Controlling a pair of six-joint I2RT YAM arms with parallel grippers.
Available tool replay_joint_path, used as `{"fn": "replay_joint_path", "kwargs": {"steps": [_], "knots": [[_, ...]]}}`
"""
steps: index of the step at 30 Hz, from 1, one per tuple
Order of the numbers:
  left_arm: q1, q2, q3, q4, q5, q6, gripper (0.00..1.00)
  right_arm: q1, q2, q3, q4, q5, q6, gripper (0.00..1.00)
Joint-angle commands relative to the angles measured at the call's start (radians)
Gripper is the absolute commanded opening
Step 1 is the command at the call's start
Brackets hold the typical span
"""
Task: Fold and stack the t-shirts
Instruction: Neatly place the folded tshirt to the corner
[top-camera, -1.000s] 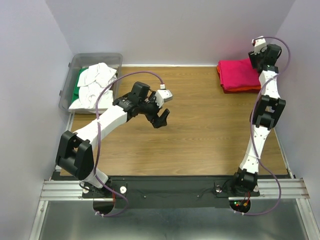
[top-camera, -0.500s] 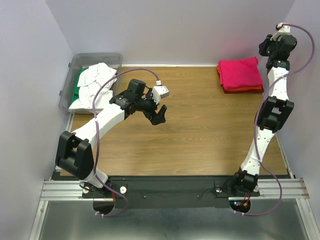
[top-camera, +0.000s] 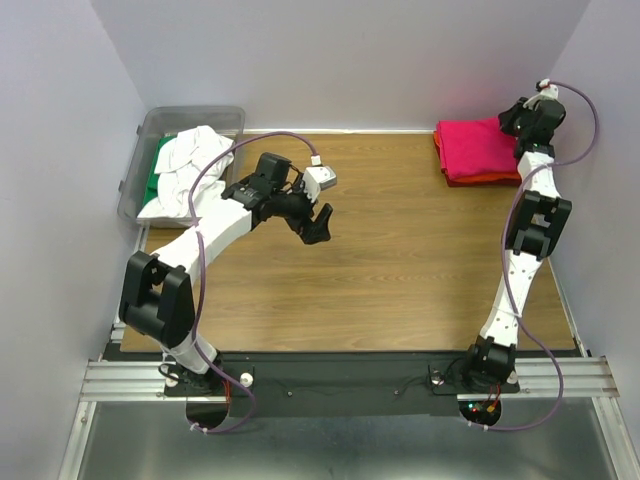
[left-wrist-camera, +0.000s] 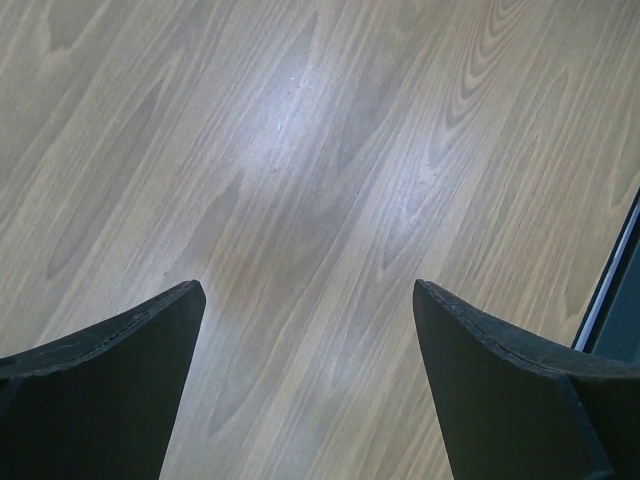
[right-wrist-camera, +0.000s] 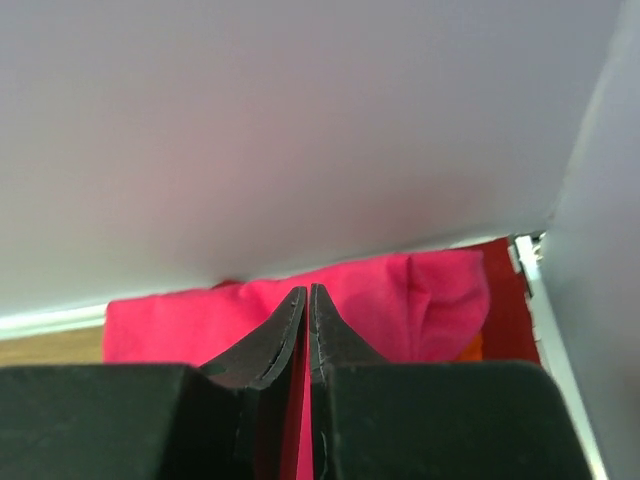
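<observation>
My right gripper (right-wrist-camera: 307, 292), jaws pressed together on nothing, hovers by the folded pink tee (top-camera: 478, 146) at the far-right corner; brushing it could undo the fold. My left gripper (left-wrist-camera: 308, 295) gapes empty over the table (left-wrist-camera: 300, 150), well apart from the white tees (top-camera: 185, 165) in the bin (top-camera: 150, 125)

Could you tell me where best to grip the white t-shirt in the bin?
Probably a raised fold atop the crumpled white cloth t-shirt, from straight above: it lies heaped in the clear grey plastic bin, whose walls block side approaches.
</observation>
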Motion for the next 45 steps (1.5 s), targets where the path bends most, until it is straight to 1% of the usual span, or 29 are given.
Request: {"fn": "replay_joint_path", "kwargs": {"steps": [1,6,13,17,18,22,23,24,26,27,30,31,33,35,36,41,42,43,44,45], "knots": [[0.005,0.002,0.068,-0.011,0.029,-0.002,0.98,0.000,0.026,0.005,0.178,0.077,0.001,0.09],[0.006,0.028,0.102,-0.037,0.026,0.005,0.98,-0.001,0.071,-0.007,0.224,0.166,-0.041,0.10],[0.013,0.043,0.125,-0.052,0.032,0.005,0.98,-0.001,0.127,-0.007,0.249,0.191,-0.067,0.09],[0.014,0.045,0.128,-0.064,0.038,0.007,0.98,-0.003,0.163,0.002,0.280,0.253,-0.110,0.09],[0.016,0.045,0.128,-0.065,0.040,0.007,0.98,-0.004,0.166,0.004,0.287,0.284,-0.122,0.11],[0.017,0.045,0.118,-0.063,0.038,0.005,0.97,-0.014,0.193,0.031,0.320,0.318,-0.148,0.22],[0.017,0.045,0.118,-0.060,0.034,-0.001,0.98,-0.014,0.200,0.044,0.318,0.319,-0.154,0.27],[0.017,0.043,0.115,-0.052,0.031,-0.004,0.98,-0.015,0.201,0.051,0.320,0.316,-0.159,0.34],[0.022,0.040,0.104,-0.037,0.035,-0.022,0.97,-0.015,0.178,0.061,0.320,0.309,-0.155,0.59],[0.023,0.038,0.102,-0.031,0.034,-0.030,0.98,-0.015,0.178,0.061,0.320,0.309,-0.150,0.64],[0.036,0.031,0.101,-0.017,0.025,-0.053,0.97,-0.015,0.096,0.013,0.324,0.277,-0.109,0.78],[0.046,0.028,0.101,-0.012,0.022,-0.059,0.98,-0.015,0.038,-0.013,0.320,0.249,-0.098,0.80],[0.063,0.012,0.096,0.014,0.026,-0.085,0.98,-0.015,-0.029,-0.048,0.311,0.221,-0.069,0.84],[0.085,0.006,0.089,0.029,0.035,-0.125,0.98,-0.015,-0.085,-0.074,0.277,0.151,-0.032,0.92],[0.109,-0.001,0.084,0.050,0.044,-0.154,0.98,-0.015,-0.146,-0.096,0.260,0.110,-0.004,1.00],[0.195,-0.035,0.087,0.078,0.077,-0.183,0.98,-0.011,-0.326,-0.174,0.163,0.005,0.027,1.00],[0.221,-0.040,0.090,0.075,0.078,-0.185,0.98,-0.009,-0.384,-0.194,0.113,-0.028,0.011,1.00],[0.262,-0.055,0.110,0.063,0.074,-0.185,0.98,0.003,-0.490,-0.220,-0.035,-0.097,-0.059,1.00],[0.263,-0.055,0.113,0.063,0.074,-0.185,0.98,0.003,-0.491,-0.220,-0.036,-0.098,-0.059,1.00],[0.267,-0.070,0.113,0.061,0.046,-0.182,0.97,0.009,-0.518,-0.234,-0.077,-0.108,-0.084,1.00]]}}
